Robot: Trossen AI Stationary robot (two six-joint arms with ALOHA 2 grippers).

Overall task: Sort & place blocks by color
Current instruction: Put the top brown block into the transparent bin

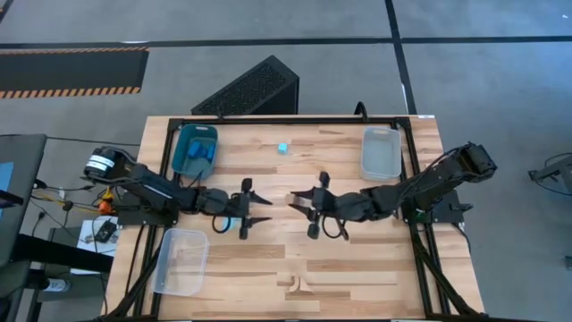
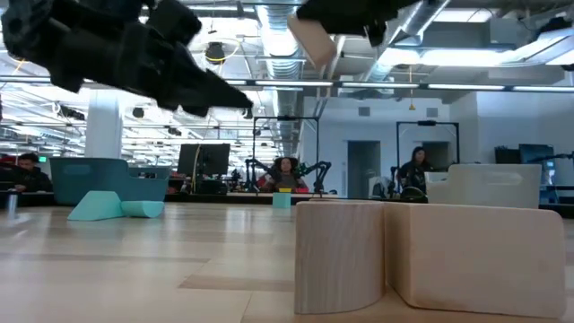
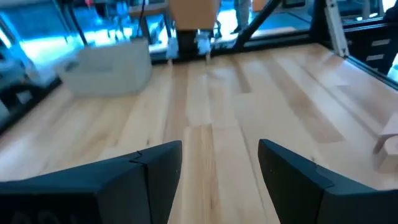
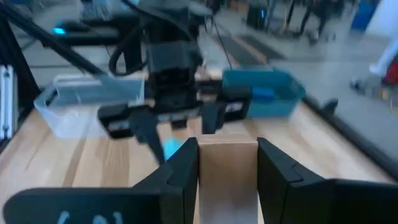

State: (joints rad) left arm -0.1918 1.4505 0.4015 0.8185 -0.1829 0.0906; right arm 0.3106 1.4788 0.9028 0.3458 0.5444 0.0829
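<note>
The right claw (image 4: pixel 227 165) is clamped on a pale wooden block (image 4: pixel 227 177), lifted above the surface (image 1: pixel 357 268) near its middle, presumably for carrying to a tray; the left claw (image 1: pixel 257 212) faces it, spread wide and empty.

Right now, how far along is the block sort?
Done: the blue tray already holds blue pieces. In hand: the right gripper is shut on a bare wood block, lifted over mid-table; the left gripper is open and empty, facing it. Left: several turquoise blocks lie loose, wood blocks wait at the table's front edge, and both clear trays look empty.
</note>
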